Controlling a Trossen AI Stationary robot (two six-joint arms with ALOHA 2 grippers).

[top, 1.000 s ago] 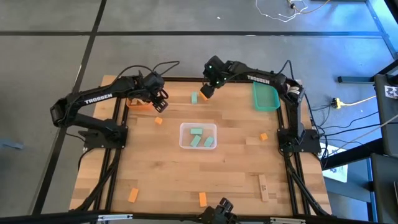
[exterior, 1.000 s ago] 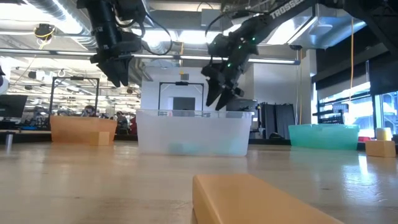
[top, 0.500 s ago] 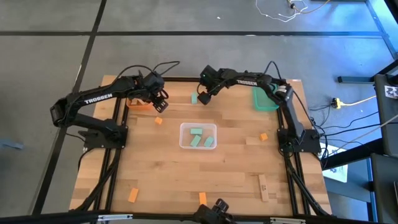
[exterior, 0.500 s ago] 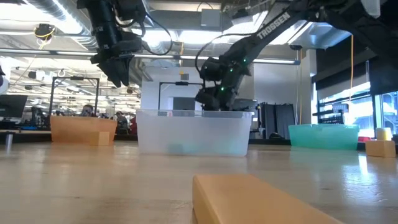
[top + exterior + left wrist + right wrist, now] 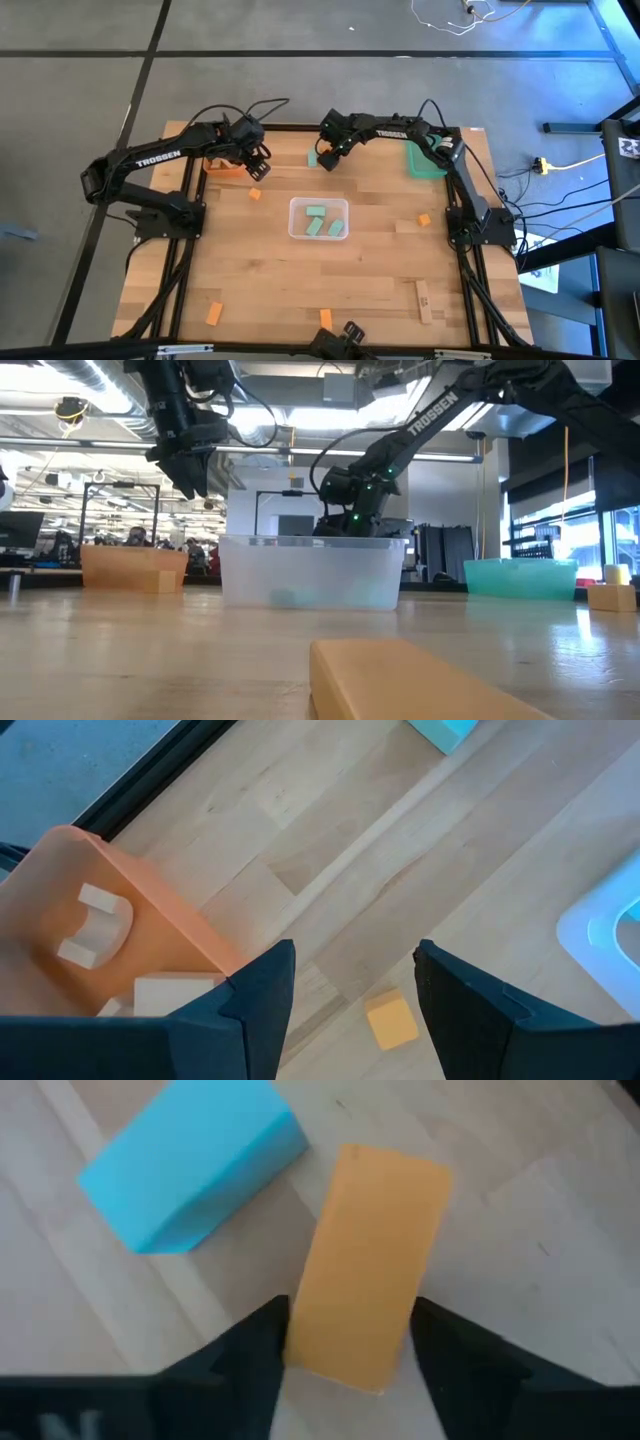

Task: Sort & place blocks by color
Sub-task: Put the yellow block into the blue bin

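My right gripper [image 5: 325, 158] is low over the table's far edge. Its fingers stand on either side of an orange block [image 5: 370, 1260] that lies flat on the wood, beside a mint green block [image 5: 190, 1160] [image 5: 312, 157]. In the low view the clear tray [image 5: 310, 575] hides these fingers. My left gripper [image 5: 258, 168] hangs open above the table by the orange tray [image 5: 222, 165], which holds pale blocks [image 5: 100, 920]. A small orange block [image 5: 390, 1020] lies on the wood below it. My right gripper has the orange block's two long sides [image 5: 300, 1340] between its two fingers, at the block's end nearest the wrist. The fingers come from above, slanting down, and lie across the block. The block lies flat on the table.
The clear tray [image 5: 319, 218] at the table's middle holds mint blocks. A teal tray [image 5: 425, 157] stands at the far right. Loose orange blocks [image 5: 424, 219] [image 5: 213, 313] [image 5: 326, 319] and a tan one [image 5: 423, 300] lie toward the right and near edges.
My right gripper has come down from above the table and a little toward the left edge, dropping behind the clear tray's rim in the low view, to the spot beside the mint green block.
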